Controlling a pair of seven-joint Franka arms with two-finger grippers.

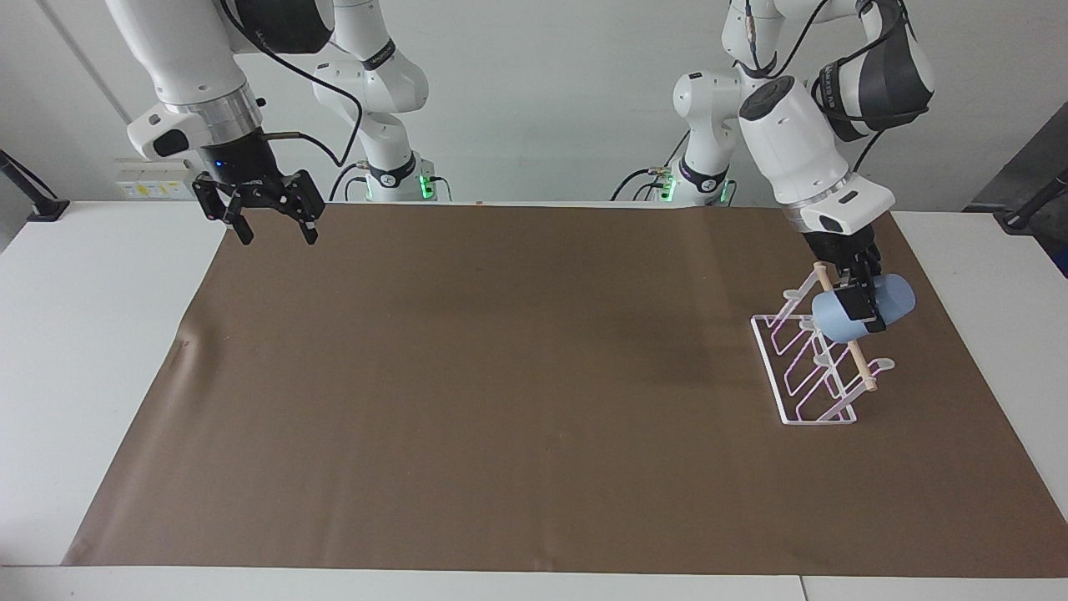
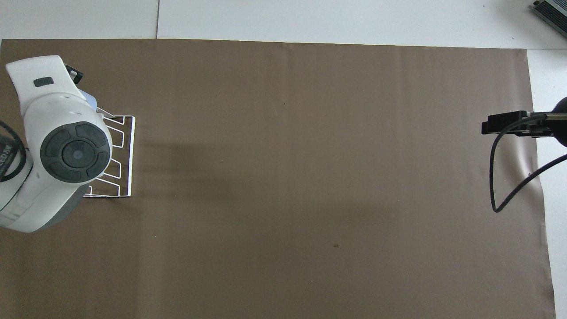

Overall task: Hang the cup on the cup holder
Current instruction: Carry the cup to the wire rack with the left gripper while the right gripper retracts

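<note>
The light-blue cup (image 1: 894, 300) hangs tilted on its side with my left gripper (image 1: 859, 310) shut on it. It is over the part of the white wire cup holder (image 1: 813, 371) farthest from the robots, right at the wooden dowel (image 1: 860, 361). I cannot tell whether the cup touches a prong. In the overhead view the left arm's wrist covers the gripper and leaves only a sliver of the cup (image 2: 91, 99) beside the cup holder (image 2: 126, 150). My right gripper (image 1: 263, 224) hangs open and empty over the mat's corner at the right arm's end, and its tip (image 2: 505, 124) shows side-on from overhead.
A brown mat (image 1: 517, 384) covers most of the white table (image 1: 92, 351). The cup holder stands on it toward the left arm's end. A black cable (image 2: 496, 177) loops down from the right wrist.
</note>
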